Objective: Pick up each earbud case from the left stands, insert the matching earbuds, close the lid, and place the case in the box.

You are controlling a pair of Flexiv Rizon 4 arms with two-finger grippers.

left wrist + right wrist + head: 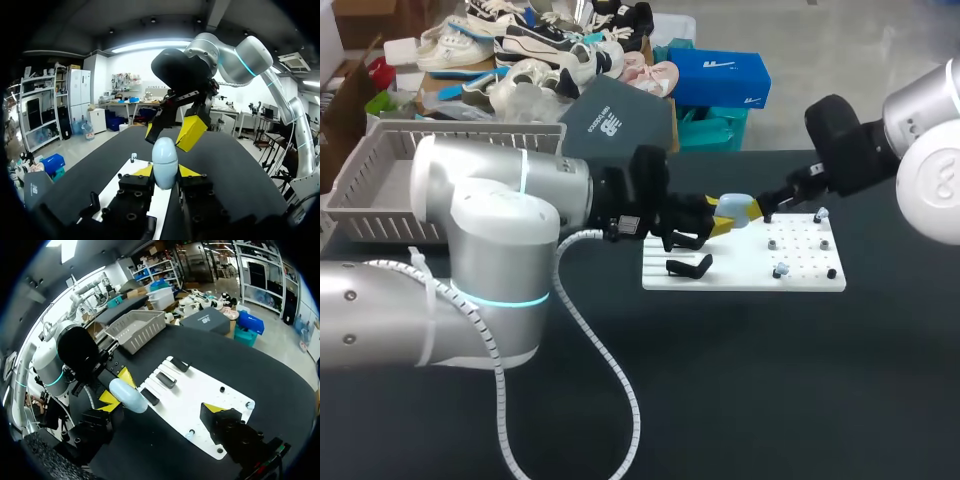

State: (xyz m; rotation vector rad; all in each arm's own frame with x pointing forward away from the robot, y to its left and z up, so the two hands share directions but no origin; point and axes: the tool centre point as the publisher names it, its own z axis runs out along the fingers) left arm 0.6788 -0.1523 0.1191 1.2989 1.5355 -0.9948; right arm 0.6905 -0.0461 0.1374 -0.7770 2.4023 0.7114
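Black bench (740,400) under two arms meeting above a white board (740,277) set toward the far side. Grey lattice basket (365,190) well to the left of the board, at the bench's far left edge; its inside not clearly seen.

Left claw (166,174) pinching a pale blue earbud case (165,159) from two sides, just above the board's far edge and near its middle. Case smooth, egg-shaped, glossy, lid closed, rounded end pointing away from the wrist.

Right claw (170,132) just beyond the case, over the board's right half, yellow tips spread with nothing between them, close to the case but apart from it.

Black stands (688,267) on the board's left half, one close under the left claw. Small pale and black pieces (780,270) dotted over the board's right half, too small to tell apart.

Broad dark bench surface in front of the board's near edge; a narrower strip past its right edge.
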